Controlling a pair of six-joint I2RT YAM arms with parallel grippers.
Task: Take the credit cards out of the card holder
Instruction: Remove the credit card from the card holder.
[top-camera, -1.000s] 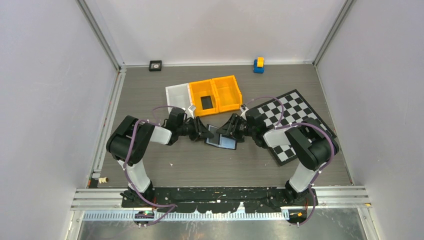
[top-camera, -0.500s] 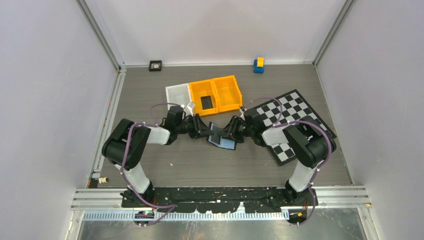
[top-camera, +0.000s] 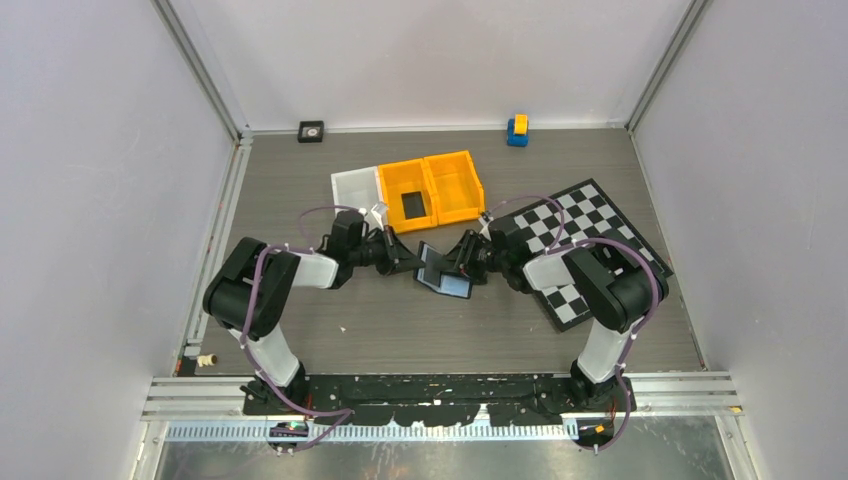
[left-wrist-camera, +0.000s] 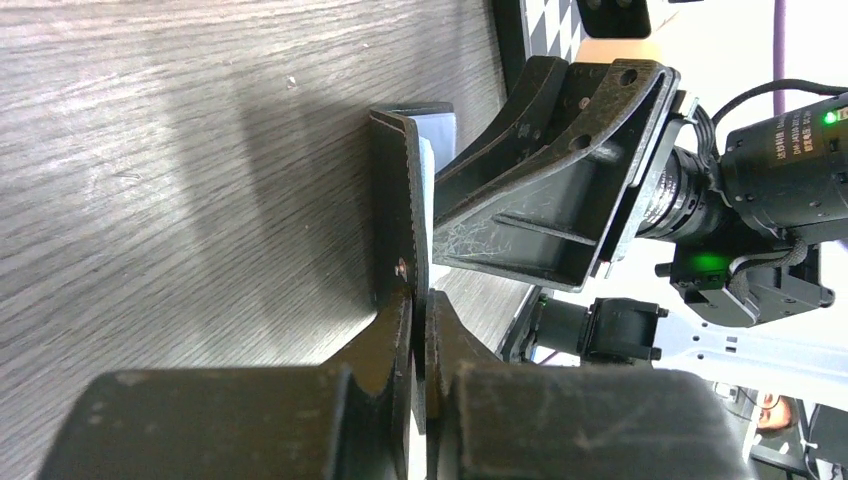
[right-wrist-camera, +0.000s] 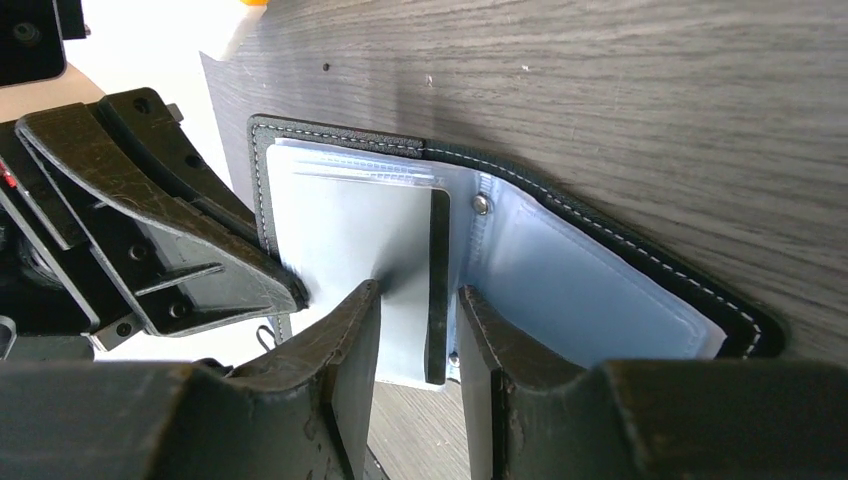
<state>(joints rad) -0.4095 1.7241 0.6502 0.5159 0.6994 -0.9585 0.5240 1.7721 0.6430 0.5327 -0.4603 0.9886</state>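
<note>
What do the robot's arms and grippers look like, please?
The left arm and right arm are black with white link sections and looping purple cables. The left gripper and right gripper each have two scuffed black wedge-shaped fingers.

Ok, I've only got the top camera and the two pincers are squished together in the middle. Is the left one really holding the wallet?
Observer: Yes. Its wrist camera shows the left pincer shut on the edge of the card holder, on its black cover.
Operator: What's the right one doing?
Observer: On its own camera, the right pincer straddles a thin dark card. There are gaps on both sides, so it isn't pinching.
Operator: What's inside the wallet?
Observer: Pale grey-blue pockets and a small metal snap at the fold.
</note>
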